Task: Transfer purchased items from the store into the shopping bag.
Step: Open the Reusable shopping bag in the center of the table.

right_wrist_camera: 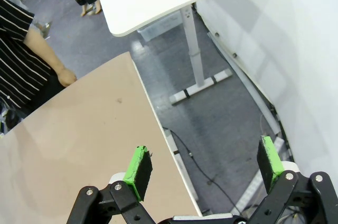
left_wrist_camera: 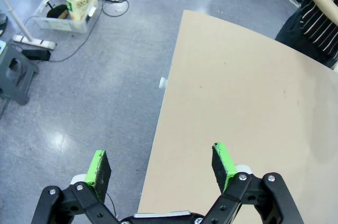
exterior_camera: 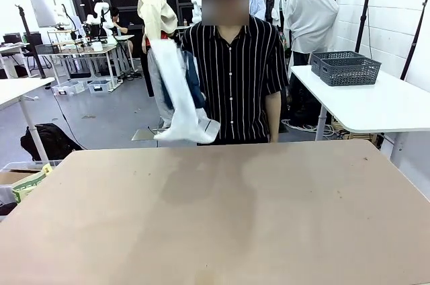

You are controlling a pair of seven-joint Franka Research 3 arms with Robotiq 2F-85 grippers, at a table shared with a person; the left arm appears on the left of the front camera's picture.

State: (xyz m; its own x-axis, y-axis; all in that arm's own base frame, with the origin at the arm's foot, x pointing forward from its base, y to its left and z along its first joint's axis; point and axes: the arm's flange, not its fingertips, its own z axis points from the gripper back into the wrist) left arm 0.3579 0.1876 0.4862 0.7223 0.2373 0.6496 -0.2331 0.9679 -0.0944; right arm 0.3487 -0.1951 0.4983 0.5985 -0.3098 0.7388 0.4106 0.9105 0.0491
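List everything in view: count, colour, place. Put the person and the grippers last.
table: one, tan, between robot and person.
shopping bag: one, white with navy handles, held up by the person.
baskets: two, dark mesh, on the side table.
side table: one, white, right of the tan table.
backpack: one, black, floor at left.
bins: two, clear, floor left of the table.
person: one, black striped shirt, far side.
left gripper: one, black with green pads, open over the table's left edge.
right gripper: one, black with green pads, open over the table's right edge.
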